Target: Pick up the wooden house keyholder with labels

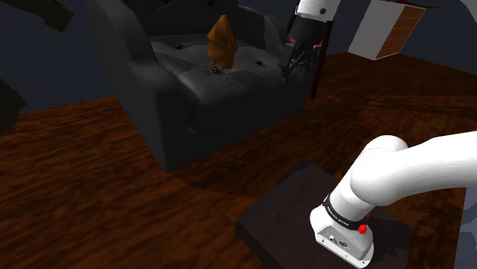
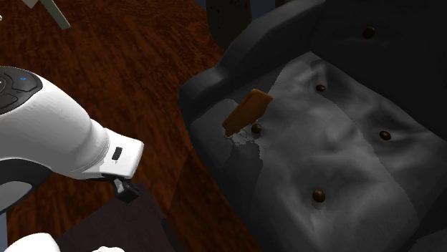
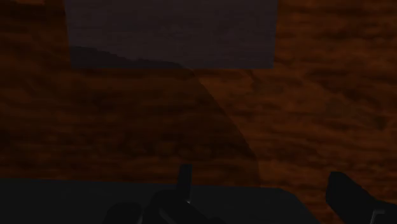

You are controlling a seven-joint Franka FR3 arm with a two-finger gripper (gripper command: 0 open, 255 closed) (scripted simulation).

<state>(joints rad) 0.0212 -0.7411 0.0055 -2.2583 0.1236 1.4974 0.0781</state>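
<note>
The house-shaped keyholder [image 1: 222, 40] is orange-brown and stands upright on the tufted seat of a dark grey sofa [image 1: 191, 115]. From above in the second exterior view, the keyholder [image 2: 247, 112] sits near the seat's front edge, beside a button. My black gripper [image 1: 296, 63] hangs from the white arm by the sofa's end on the shoulder view's right, well apart from the keyholder and a little lower. In the wrist view my gripper [image 3: 267, 197] is open, its fingertips [image 3: 350, 196] spread over the wood floor with nothing between them.
Reddish-brown wood floor [image 1: 92, 183] surrounds the sofa. The dark stand [image 1: 290, 222] is at the shoulder view's lower right. A white and brown panel [image 1: 390, 27] leans at the back right. The sofa's raised arm and back [image 2: 372, 28] border the seat.
</note>
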